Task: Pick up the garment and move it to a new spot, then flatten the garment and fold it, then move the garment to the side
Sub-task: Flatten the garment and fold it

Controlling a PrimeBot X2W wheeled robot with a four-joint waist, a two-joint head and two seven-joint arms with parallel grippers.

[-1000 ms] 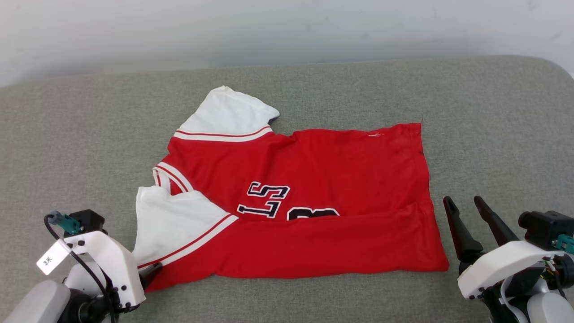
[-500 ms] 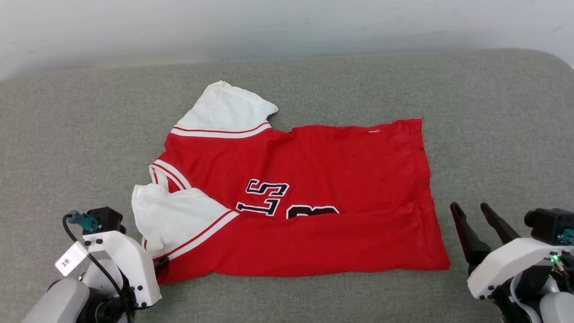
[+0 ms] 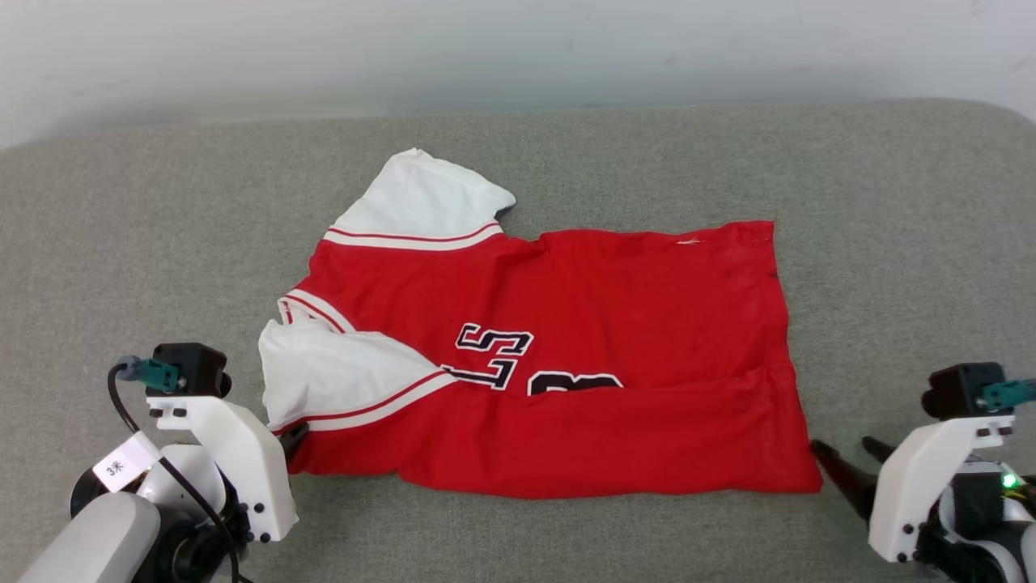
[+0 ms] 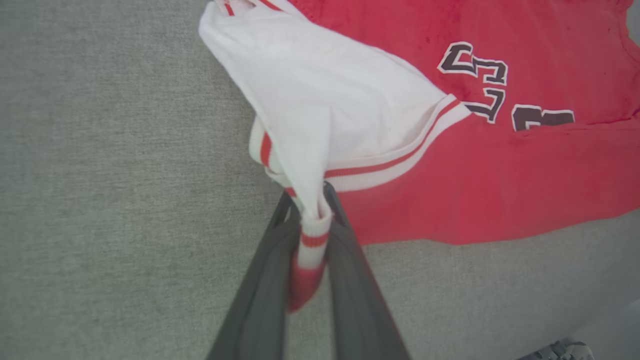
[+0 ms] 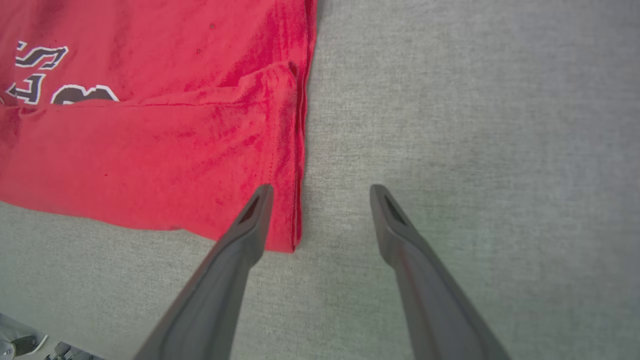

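Grey fabric-covered bench spans the head view. On it lies the garment, a bright red soft jersey-style shirt w/ white sleeves & red-and-white striped trim. It is spread out mid-bench, collar end toward the robot's left, hem end toward its right. A pale wall runs beyond the garment's far side.

The garment's near long edge is folded up over the body, covering the lower part of the black, white-outlined lettering. The far white sleeve lies flat past the garment's far-left shoulder. The near white sleeve is bunched & drawn toward the garment's near-left corner.

The right gripper sits at the garment's near-right corner w/ jaws spread wide & gripping nothing. One dark finger is over the red corner, the other over bare bench just beside the hem edge. Whether it touches the cloth: can't tell.

The left gripper is at the garment's near-left corner, jaws closed on the near sleeve's striped cuff. The cuff runs down btwn the two dark fingers, w/ the sleeve pulled taut above them.
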